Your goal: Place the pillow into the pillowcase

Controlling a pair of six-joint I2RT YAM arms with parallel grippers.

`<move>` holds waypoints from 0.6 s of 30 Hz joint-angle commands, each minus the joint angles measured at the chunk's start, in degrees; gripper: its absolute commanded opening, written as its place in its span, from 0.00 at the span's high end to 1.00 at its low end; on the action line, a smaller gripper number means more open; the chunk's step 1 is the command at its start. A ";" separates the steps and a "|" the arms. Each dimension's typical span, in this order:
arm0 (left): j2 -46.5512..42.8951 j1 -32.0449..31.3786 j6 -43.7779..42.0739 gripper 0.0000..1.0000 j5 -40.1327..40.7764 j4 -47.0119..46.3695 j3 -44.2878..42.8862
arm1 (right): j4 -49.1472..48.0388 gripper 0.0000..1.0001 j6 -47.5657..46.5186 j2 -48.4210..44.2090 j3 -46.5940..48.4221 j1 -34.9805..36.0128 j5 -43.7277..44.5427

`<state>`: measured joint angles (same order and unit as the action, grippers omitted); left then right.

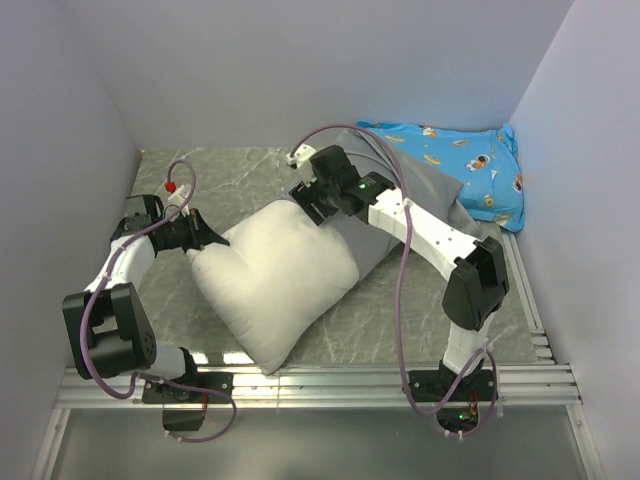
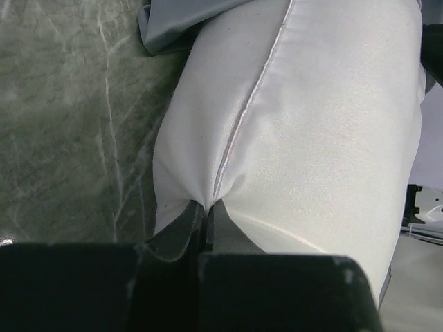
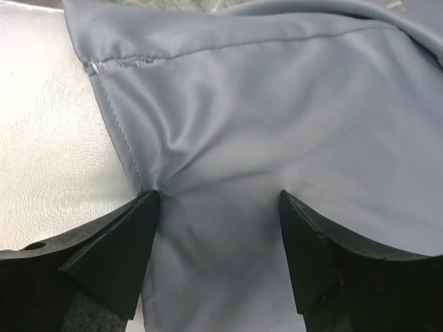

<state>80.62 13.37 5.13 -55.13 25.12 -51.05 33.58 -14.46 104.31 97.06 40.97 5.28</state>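
The white pillow (image 1: 275, 275) lies across the middle of the table, its far end against the grey pillowcase (image 1: 435, 185). My left gripper (image 1: 205, 240) is shut on the pillow's left edge; the left wrist view shows the jaws (image 2: 206, 204) pinching the seam of the pillow (image 2: 311, 138), with a bit of pillowcase (image 2: 166, 28) beyond. My right gripper (image 1: 310, 205) sits over the pillowcase mouth. In the right wrist view it (image 3: 218, 194) stands open, both tips pressed onto the pillowcase (image 3: 277, 104), which wrinkles at the left tip. The pillow (image 3: 48, 138) shows to the left.
A blue cartoon-printed pillow (image 1: 455, 165) lies in the back right corner against the wall. White walls close in the marbled tabletop (image 1: 210, 170) on three sides. A metal rail (image 1: 330, 385) runs along the near edge by the arm bases.
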 commanded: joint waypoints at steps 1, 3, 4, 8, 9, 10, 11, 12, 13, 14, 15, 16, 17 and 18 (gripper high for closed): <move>0.77 -0.18 -2.31 1.00 2.22 -1.04 -1.07 | 5.08 0.21 0.05 -3.93 -0.46 0.34 0.97; 0.86 -0.27 -2.23 0.99 2.31 -1.31 -0.98 | 7.62 0.20 0.31 -5.51 0.76 0.25 -0.79; 1.03 -0.18 -2.31 1.00 2.40 -1.31 -0.90 | 8.59 0.19 0.22 -6.13 0.94 0.42 -1.75; 1.21 -0.18 -2.49 1.00 2.57 -1.13 -1.16 | 10.98 0.17 -0.04 -9.38 0.33 1.39 -3.69; 1.38 -0.18 -2.31 1.00 2.58 -1.22 -1.25 | 11.15 0.17 -0.04 -10.52 -0.80 1.83 -4.13; 1.38 -0.09 -2.31 1.00 2.58 -1.13 -1.25 | 11.15 0.17 -0.22 -10.97 -1.51 2.61 -4.74; 1.47 -0.09 -2.31 1.00 2.66 -1.22 -1.42 | 11.07 0.17 -0.92 -11.49 -2.30 3.23 -4.40; 1.47 -0.18 -2.23 1.00 2.75 -1.22 -1.42 | 9.93 0.17 -1.36 -11.85 -4.31 3.76 -3.53; 1.64 -0.09 -2.31 1.00 2.66 -1.04 -1.60 | 9.40 0.18 -1.88 -11.59 -5.29 4.64 -2.30; 1.65 -0.09 -2.23 0.99 2.66 -1.13 -1.86 | 9.05 0.19 -2.59 -11.15 -5.99 4.82 1.28; 1.65 -0.09 -2.05 1.00 2.66 -1.22 -1.95 | 8.26 0.20 -2.77 -9.76 -6.78 4.91 3.05; 1.65 -0.09 -2.14 0.99 2.58 -1.04 -2.21 | 7.90 0.23 -2.86 -8.96 -6.88 4.82 5.25; 1.65 -0.09 -2.14 0.99 2.58 -1.13 -2.39 | 7.29 0.26 -3.03 -8.34 -7.14 4.82 9.18; 1.65 -0.09 -2.05 1.00 2.49 -1.04 -2.39 | 5.98 0.28 -3.12 -7.20 -7.49 4.73 11.31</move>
<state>81.71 13.41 5.13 -54.50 24.82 -51.33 41.98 -16.36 94.48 91.11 46.24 7.44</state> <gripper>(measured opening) 0.022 0.737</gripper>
